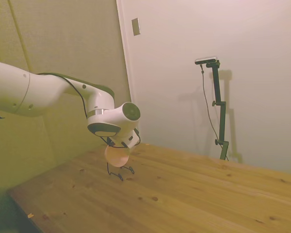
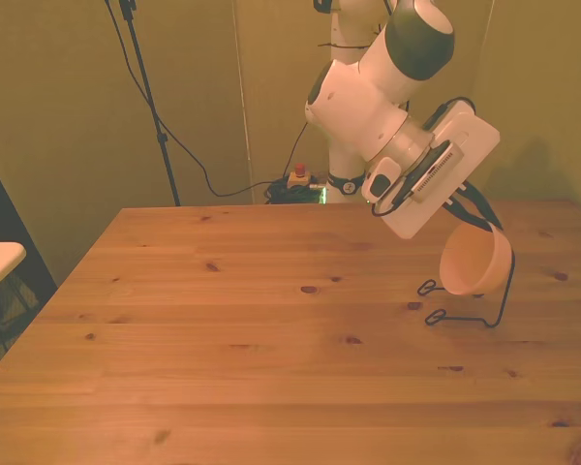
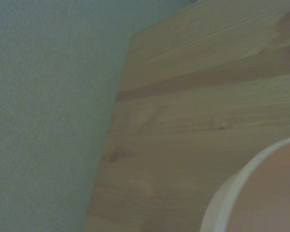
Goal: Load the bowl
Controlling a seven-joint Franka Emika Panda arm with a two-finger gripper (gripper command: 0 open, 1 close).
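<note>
The gripper [image 2: 473, 225] hangs over the table [image 2: 271, 329] at about 3 o'clock in the front view, just at the upper rim of the bowl [image 2: 475, 262]. The black fingers show below the white wrist housing, and they are closed, gripping the rim. The pale pink bowl stands on its edge, tilted, with its hollow toward the front view's left, and it sits in the thin black wire rack [image 2: 465, 310], which rests on the wood. In the side view the bowl [image 1: 117, 156] shows only as a round disc under the arm, with the rack's [image 1: 120, 173] feet below it. The wrist view gives a blurred, cut-off arc of the bowl's rim [image 3: 232, 193] beside the table's edge.
</note>
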